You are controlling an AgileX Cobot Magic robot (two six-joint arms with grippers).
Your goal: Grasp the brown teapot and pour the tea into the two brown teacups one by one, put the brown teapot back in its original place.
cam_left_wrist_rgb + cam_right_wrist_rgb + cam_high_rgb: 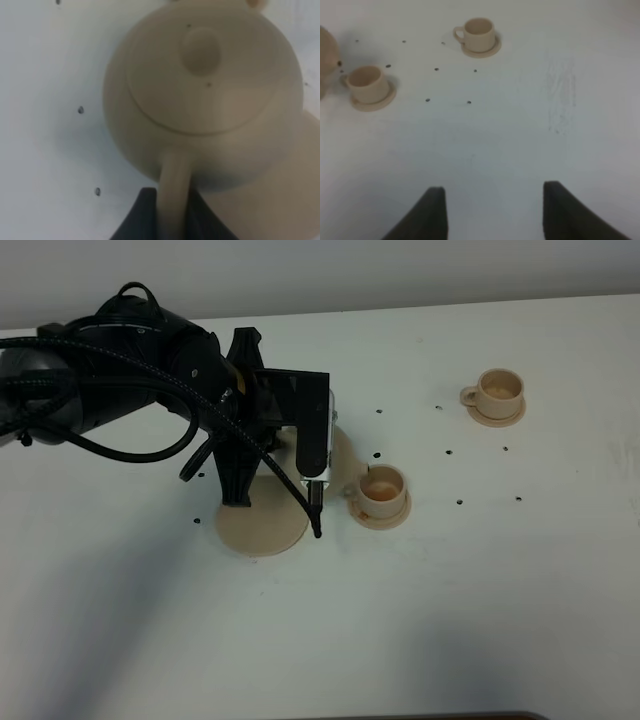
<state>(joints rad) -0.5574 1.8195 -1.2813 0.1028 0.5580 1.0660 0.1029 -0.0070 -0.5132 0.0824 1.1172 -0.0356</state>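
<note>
- The left end effector (pixel 174 216) is closed tight on the loop handle of the squat, rounded beige-tan ceramic teapot (pixel 205 100). Its two dark fingers (pixel 137 222) press the handle strap from either side, with no gap showing.
- In the high view the black left arm (pixel 150 370) reaches in from the left and hangs over the pot, hiding most of it.
- The teapot has a smooth matte body. Its lid fits flush and carries a round knob (pixel 201 50) and a couple of tiny dark specks.
- The pot sits left of centre on the white table (pixel 450 620), above the far-right part of the wide, flat round beige-tan saucer (pixel 255 530). I cannot tell whether it rests there or is lifted.
- In the right wrist view an edge of the pot shows just beside the nearer cup.
- The nearer small beige-tan teacup (pixel 382 485) stands upright on its small round tan saucer (pixel 380 515), just right of the pot, with its handle turned left. Its inside looks warmer in tint than the other cup's.
- The farther matching teacup (pixel 498 388) stands upright on its own small saucer (pixel 497 417), well apart to the far right, its handle also turned left.
- The right end effector (pixel 492 215) hangs over bare table with its dark fingers (pixel 430 215) spread wide, holding and touching nothing.
- Small dark dots (pixel 448 452) are scattered on the table between the cups.
</note>
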